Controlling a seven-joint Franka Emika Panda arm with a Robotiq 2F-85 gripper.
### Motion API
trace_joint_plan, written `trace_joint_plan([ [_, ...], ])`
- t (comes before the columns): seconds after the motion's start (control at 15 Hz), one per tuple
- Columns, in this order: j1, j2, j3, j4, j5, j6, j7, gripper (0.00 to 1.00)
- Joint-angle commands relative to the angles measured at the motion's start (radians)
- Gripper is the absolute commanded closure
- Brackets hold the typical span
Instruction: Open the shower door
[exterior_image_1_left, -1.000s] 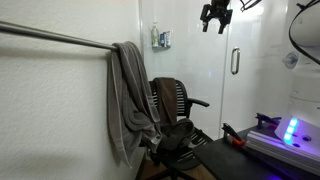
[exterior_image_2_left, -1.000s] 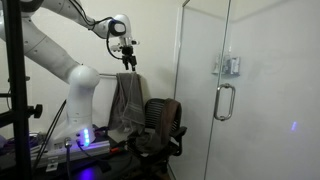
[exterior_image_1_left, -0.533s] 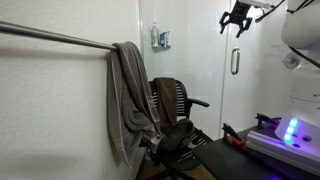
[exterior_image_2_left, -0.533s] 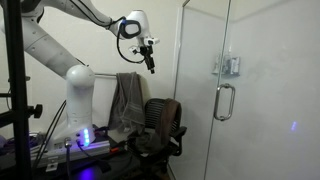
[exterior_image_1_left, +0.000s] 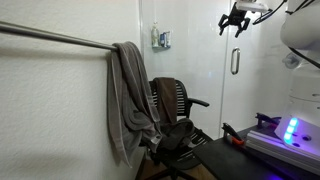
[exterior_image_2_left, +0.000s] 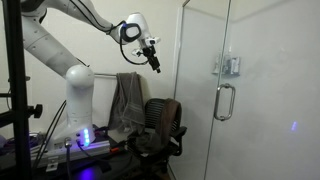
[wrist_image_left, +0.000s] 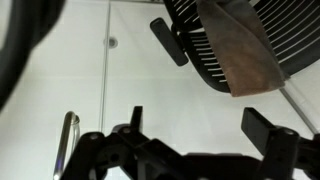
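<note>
The shower door (exterior_image_2_left: 245, 110) is a tall clear glass panel, closed, with a small silver loop handle (exterior_image_2_left: 225, 101). The door also shows in an exterior view (exterior_image_1_left: 238, 95) with its handle (exterior_image_1_left: 235, 62). My gripper (exterior_image_2_left: 154, 63) hangs high in the air, left of the glass enclosure and well apart from the handle. In an exterior view the gripper (exterior_image_1_left: 237, 22) is above the handle. In the wrist view the gripper (wrist_image_left: 200, 125) is open and empty, and the handle (wrist_image_left: 68, 140) is at the lower left.
A black mesh office chair (exterior_image_1_left: 178, 110) stands by the glass, also in view in an exterior view (exterior_image_2_left: 160, 122). A grey towel (exterior_image_1_left: 128, 95) hangs on a metal rail (exterior_image_1_left: 50, 36). The robot base with a blue light (exterior_image_2_left: 82, 135) stands on a table.
The gripper moved a long way toward the shower glass from one second ago; in the last half second it barely shifted. The door has not moved.
</note>
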Motion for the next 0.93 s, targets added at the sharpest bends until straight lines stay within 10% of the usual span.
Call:
trace_joint_plan([
  [0.0,-0.117,0.137,-0.001,-0.002,-0.110,0.268,-0.039,0.00],
  [0.47,-0.565,0.547,0.084,0.149,-0.451,0.760,0.173,0.00],
  [0.53,-0.440,0.410,0.037,0.059,-0.347,0.698,0.078,0.00],
  [0.87,-0.617,0.562,0.119,0.148,-0.475,0.757,0.178,0.00],
])
